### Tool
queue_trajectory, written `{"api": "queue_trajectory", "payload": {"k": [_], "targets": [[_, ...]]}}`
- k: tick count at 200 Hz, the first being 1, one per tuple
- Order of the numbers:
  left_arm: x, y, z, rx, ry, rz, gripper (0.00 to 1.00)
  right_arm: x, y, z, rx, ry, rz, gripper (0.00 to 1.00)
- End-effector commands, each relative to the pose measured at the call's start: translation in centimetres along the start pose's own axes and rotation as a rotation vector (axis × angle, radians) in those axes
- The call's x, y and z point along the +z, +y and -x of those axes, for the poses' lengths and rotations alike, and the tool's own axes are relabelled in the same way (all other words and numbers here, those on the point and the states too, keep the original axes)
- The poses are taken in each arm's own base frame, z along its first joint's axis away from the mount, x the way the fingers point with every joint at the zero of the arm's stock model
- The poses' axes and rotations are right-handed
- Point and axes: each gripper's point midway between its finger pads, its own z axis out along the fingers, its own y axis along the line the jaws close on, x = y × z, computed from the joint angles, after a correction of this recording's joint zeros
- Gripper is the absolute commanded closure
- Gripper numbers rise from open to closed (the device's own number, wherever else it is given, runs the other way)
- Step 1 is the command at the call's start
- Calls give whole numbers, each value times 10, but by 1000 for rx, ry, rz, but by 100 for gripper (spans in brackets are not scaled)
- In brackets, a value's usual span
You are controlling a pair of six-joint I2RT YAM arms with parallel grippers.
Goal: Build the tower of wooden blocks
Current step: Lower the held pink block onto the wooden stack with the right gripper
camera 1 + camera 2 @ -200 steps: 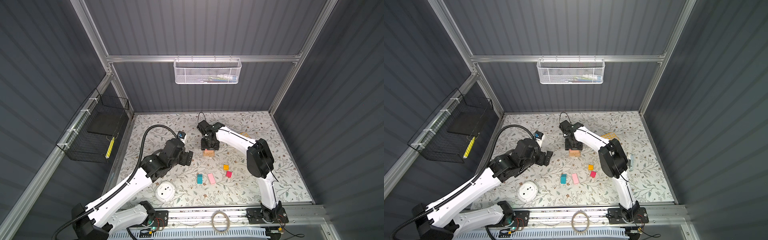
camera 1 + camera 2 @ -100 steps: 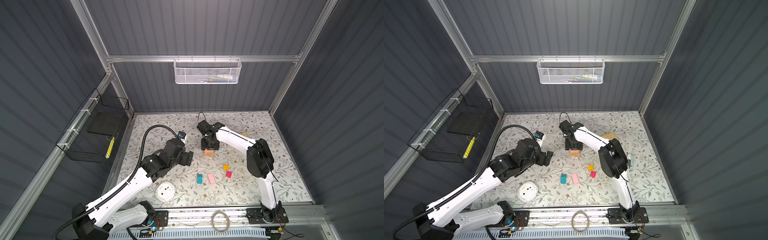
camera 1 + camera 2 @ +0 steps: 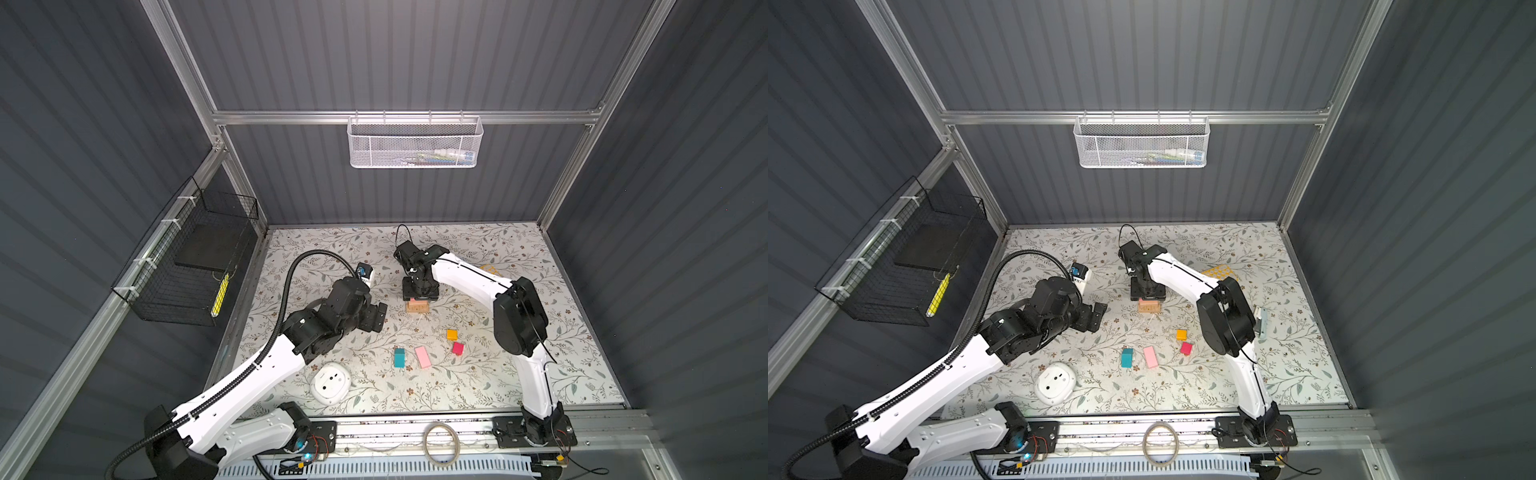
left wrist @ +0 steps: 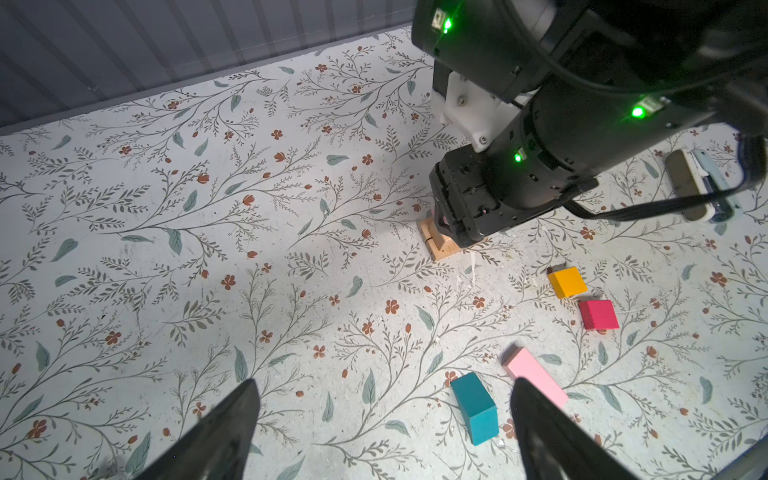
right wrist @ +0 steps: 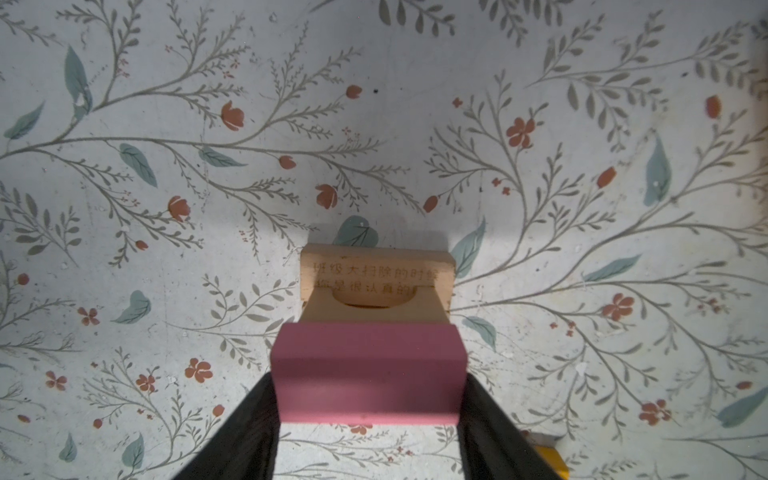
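Early stage. My right gripper [image 5: 368, 399] pinches a pink slab [image 5: 368, 361] right over the tan base [image 5: 376, 270] mid-mat; can't tell if it's touching yet. Left gripper [image 4: 384, 390] is spread wide and empty, off to the side. Loose on the mat [image 3: 561, 374]: orange cube [image 3: 452, 334], red cube [image 3: 458, 348], second pink slab [image 3: 423, 357], teal block [image 3: 400, 358]. I judge the base done, with four more to stack after this one.
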Motion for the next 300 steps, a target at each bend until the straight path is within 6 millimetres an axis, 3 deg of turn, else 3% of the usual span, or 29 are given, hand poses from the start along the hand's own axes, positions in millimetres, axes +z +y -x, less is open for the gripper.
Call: {"api": "queue_trajectory", "payload": {"k": [1,300], "targets": [[5,1,-10,-8,31,0,6,7,-4,-11,-6,35,-31,47],[9,-2,-13,2,47,-11,6,11,-5,-15,-9,52,-43,42]]}}
